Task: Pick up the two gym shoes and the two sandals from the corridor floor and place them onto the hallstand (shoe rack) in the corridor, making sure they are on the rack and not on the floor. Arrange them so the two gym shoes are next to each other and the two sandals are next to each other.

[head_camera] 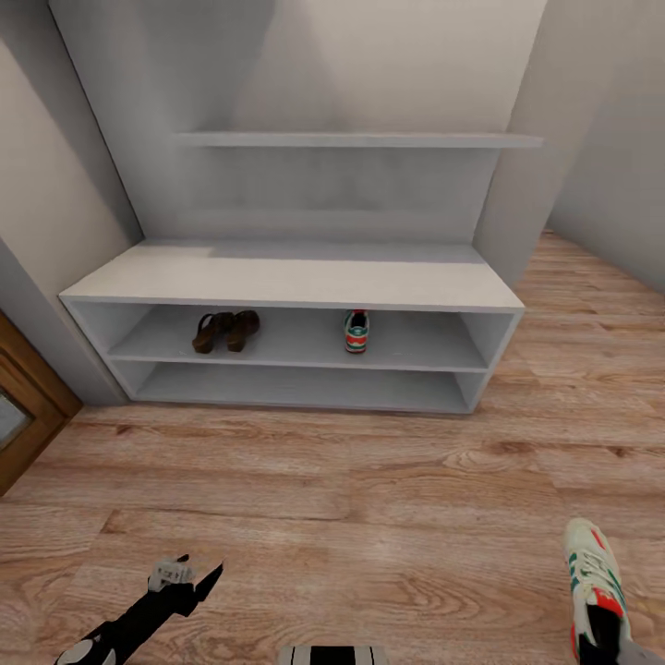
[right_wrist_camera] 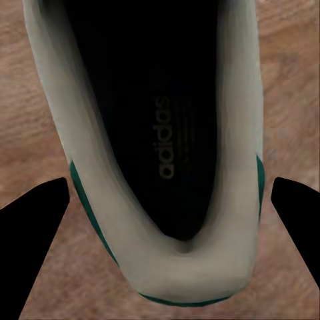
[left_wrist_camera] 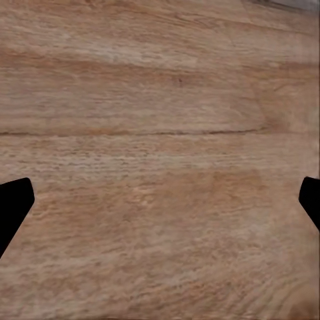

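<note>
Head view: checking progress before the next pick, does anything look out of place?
One trainer is off the rack, low right by the right gripper. The sandals and the other trainer sit on the rack's upper shelf.

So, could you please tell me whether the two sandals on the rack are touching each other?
Cannot tell. In the head view the two sandals sit close together on the hallstand's upper shelf, but they are too small to show contact or gap.

two sandals [head_camera: 225,331], two gym shoes [head_camera: 356,331] [head_camera: 595,582], one hallstand [head_camera: 296,277].
</note>
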